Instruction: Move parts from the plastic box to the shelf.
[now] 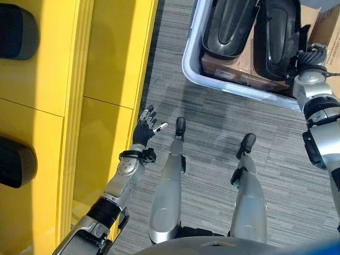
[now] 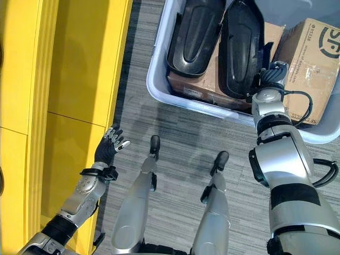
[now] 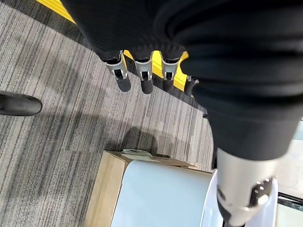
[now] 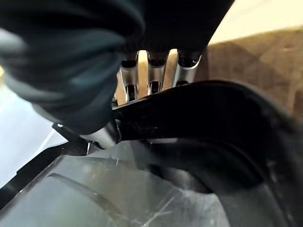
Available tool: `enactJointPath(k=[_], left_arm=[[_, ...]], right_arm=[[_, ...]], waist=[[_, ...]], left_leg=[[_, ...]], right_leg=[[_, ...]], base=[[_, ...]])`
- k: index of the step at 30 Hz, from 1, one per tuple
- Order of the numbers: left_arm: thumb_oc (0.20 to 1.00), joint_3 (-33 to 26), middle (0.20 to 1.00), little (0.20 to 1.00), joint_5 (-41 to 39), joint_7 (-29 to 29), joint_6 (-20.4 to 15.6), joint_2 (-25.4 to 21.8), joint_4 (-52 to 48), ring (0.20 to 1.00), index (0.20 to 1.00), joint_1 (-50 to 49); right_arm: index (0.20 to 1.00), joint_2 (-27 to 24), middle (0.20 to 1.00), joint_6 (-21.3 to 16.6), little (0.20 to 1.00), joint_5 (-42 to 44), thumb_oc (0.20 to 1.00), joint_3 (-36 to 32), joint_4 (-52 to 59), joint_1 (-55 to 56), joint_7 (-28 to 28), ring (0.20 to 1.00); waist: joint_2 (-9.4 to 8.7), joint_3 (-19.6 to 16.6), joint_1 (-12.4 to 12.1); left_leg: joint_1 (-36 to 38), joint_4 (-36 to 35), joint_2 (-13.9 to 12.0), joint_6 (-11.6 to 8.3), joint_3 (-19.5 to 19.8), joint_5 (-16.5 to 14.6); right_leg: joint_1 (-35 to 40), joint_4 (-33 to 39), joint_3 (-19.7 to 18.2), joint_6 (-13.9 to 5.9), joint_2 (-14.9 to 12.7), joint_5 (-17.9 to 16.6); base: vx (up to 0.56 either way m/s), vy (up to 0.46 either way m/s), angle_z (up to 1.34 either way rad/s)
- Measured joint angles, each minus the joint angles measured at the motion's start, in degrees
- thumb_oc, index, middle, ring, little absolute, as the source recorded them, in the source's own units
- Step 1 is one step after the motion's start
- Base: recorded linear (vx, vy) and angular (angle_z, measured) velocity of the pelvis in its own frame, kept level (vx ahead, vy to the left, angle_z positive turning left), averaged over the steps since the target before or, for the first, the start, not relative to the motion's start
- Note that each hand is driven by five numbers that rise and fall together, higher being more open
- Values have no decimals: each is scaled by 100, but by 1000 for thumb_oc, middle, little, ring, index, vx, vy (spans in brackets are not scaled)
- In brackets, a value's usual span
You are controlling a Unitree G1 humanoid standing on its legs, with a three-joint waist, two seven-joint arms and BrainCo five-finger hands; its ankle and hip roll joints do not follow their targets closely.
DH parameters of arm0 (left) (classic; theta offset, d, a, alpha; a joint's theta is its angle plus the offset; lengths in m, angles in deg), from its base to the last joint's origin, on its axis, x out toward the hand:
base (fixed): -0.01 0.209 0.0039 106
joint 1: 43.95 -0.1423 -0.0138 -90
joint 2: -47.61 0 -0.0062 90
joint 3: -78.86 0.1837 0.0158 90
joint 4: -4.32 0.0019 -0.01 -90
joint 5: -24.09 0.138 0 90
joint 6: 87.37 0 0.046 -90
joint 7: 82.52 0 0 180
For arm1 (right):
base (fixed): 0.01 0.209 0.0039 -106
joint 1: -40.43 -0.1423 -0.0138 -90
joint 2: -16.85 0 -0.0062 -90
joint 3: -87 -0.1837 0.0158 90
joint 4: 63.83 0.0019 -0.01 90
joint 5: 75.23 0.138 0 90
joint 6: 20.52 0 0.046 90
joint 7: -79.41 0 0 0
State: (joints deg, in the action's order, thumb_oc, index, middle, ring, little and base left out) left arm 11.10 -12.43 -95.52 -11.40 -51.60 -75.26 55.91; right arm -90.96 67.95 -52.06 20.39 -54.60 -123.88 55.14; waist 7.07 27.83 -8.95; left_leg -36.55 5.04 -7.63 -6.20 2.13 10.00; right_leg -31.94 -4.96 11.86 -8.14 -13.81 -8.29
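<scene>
A pale plastic box (image 2: 159, 90) stands on the carpet ahead, holding two long black moulded parts side by side. My right hand (image 2: 271, 74) is at the near end of the right-hand black part (image 2: 241, 48). In the right wrist view its fingers (image 4: 152, 75) reach over the part's rim (image 4: 199, 101) with the thumb against the near side, pinching that edge. The other black part (image 2: 194, 32) lies untouched to its left. My left hand (image 1: 146, 127) hangs open beside the yellow shelf (image 1: 106, 53), its straight fingers (image 3: 144, 78) holding nothing.
Two black parts (image 1: 16, 32) (image 1: 16, 162) lie on the shelf at the far left. Inside the plastic box, a flat cardboard carton (image 2: 196, 87) lies under the parts and a cardboard box (image 2: 313, 64) sits at the right. Grey carpet (image 1: 212, 117) separates shelf and box.
</scene>
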Motion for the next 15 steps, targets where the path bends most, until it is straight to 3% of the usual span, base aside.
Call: enactJointPath(k=[15], left_arm=[[1000, 0, 1000, 1000, 1, 5, 0, -6, -1, 1000, 1000, 0]], right_arm=[[200, 15, 200, 54, 200, 57, 200, -305, -42, 13, 21, 200]], waist=[[-2, -1, 0]], left_leg=[[10, 62, 10, 11, 11, 10]], right_leg=[[12, -68, -7, 1, -13, -5]], base=[[0, 0, 0]])
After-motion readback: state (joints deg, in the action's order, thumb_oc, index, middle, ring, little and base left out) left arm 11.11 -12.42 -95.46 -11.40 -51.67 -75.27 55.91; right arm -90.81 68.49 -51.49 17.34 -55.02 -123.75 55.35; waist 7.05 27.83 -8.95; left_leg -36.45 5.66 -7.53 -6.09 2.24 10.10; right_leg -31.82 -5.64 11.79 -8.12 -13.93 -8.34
